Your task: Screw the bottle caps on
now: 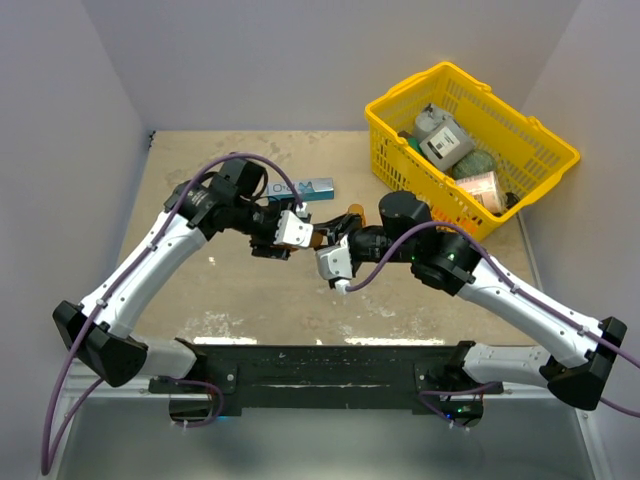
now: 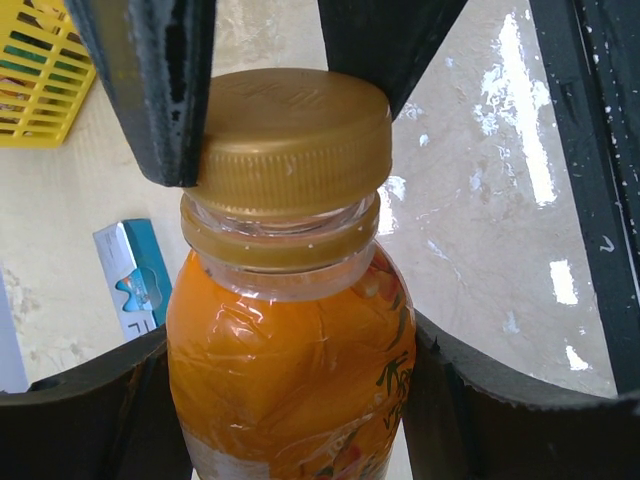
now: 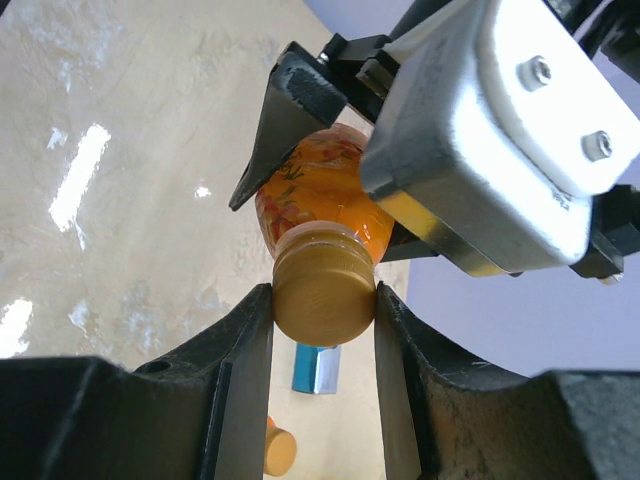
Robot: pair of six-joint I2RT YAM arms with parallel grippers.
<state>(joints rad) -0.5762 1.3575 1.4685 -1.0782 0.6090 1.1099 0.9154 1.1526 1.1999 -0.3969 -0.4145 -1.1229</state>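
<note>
My left gripper (image 2: 290,405) is shut on the body of an orange bottle (image 2: 290,360) and holds it above the table. A brownish-gold bottle cap (image 2: 290,140) sits on the bottle's neck. My right gripper (image 3: 322,318) is shut on that cap (image 3: 322,300), one finger on each side of it. In the top view the two grippers meet at mid-table, left gripper (image 1: 300,232) facing right gripper (image 1: 338,250), with the bottle (image 1: 322,238) between them. A second orange bottle (image 3: 280,452) with a cap on it sits on the table beyond, also in the top view (image 1: 352,212).
A blue-and-white box (image 1: 310,189) lies on the table behind the grippers. A yellow basket (image 1: 395,100) with several items stands at the back right. Grey walls close in the table on the left, back and right.
</note>
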